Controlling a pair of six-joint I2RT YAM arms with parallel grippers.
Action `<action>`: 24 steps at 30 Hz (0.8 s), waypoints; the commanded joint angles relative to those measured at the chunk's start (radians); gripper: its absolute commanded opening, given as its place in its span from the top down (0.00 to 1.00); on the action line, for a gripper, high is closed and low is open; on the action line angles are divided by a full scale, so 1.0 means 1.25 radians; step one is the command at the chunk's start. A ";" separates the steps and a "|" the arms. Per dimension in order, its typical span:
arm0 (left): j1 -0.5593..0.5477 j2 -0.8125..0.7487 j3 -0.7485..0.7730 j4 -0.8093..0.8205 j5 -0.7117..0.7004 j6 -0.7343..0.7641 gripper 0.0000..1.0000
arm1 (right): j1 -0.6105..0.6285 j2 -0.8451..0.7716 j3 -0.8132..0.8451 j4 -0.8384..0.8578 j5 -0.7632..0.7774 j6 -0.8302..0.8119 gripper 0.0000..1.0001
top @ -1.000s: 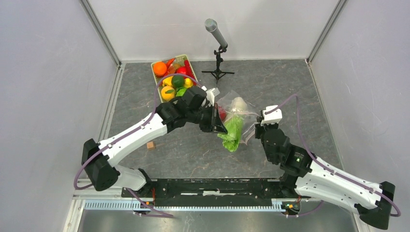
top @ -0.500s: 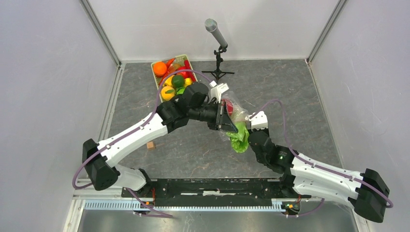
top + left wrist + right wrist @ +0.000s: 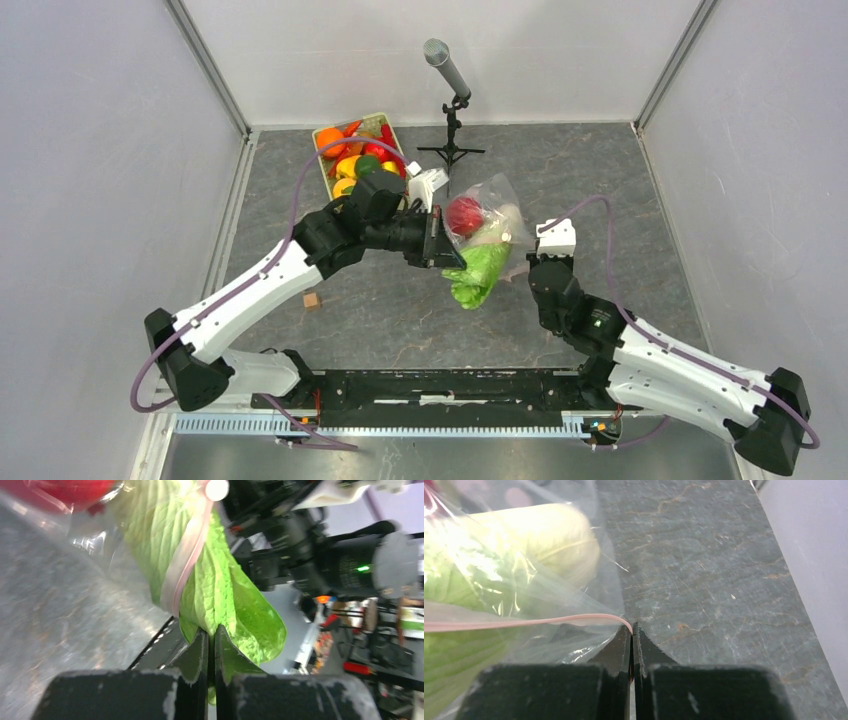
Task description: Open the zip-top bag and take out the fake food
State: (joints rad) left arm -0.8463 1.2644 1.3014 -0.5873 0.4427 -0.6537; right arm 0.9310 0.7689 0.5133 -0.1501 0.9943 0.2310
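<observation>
Carefully, I am nipping the flimsy, slippery zip-top bag [image 3: 594, 600] by its stiffer pink zip strip [image 3: 524, 622] between the tips of my right pincer [image 3: 631, 628], my left pincer [image 3: 211, 630] clamping the protruding cabbage [image 3: 225, 590].

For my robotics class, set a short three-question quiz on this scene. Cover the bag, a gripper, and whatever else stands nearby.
1. True or false: the right gripper is shut on the end of the pink strip of the bag.
2. Which food piece shows in both wrist views?
A. the cabbage
B. an orange
C. a banana
3. In a few words: what stands beside the basket, near the back wall?

Key
1. True
2. A
3. A microphone on a small stand
</observation>
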 commanded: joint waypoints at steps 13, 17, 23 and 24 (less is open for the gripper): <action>-0.020 0.050 -0.206 0.214 -0.116 0.048 0.85 | -0.037 0.010 -0.048 0.053 -0.290 -0.034 1.00; -0.028 0.075 -0.218 0.251 -0.111 0.000 0.76 | -0.037 0.067 -0.038 0.068 -0.334 0.026 1.00; -0.046 0.081 -0.231 0.246 -0.140 -0.045 0.46 | -0.037 0.116 0.014 0.042 -0.339 0.069 1.00; -0.049 0.078 -0.234 0.239 -0.158 -0.050 0.42 | -0.036 0.120 0.019 0.039 -0.338 0.071 1.00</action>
State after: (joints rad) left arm -0.8909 1.3689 1.0206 -0.3454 0.3027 -0.6491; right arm 0.8879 0.9058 0.4637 -0.1150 0.5972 0.2649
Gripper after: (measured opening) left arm 0.517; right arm 0.009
